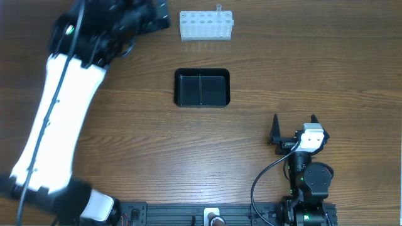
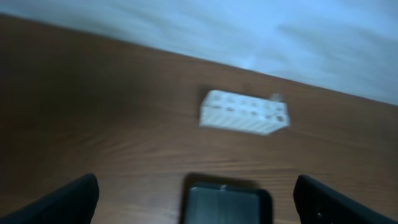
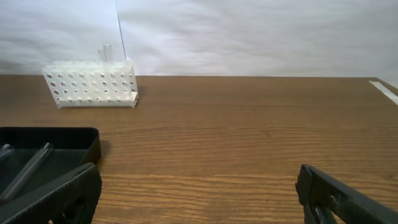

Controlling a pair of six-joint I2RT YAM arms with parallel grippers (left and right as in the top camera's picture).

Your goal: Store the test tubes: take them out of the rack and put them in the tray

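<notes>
Take the tray (image 1: 202, 103) as your landmark on the surface (image 1: 125, 144): the rack (image 1: 206, 26) stands behind it, well apart, with one test tube (image 1: 219, 9) upright near the rack's right end. Tubes (image 3: 28, 165) lie in the tray, though you cannot tell in which compartment. The right claw (image 1: 294, 118) sits in front of the tray and off to its right, while the left claw (image 2: 196, 182) hangs raised above the surface with the tray below and just ahead of it.
</notes>
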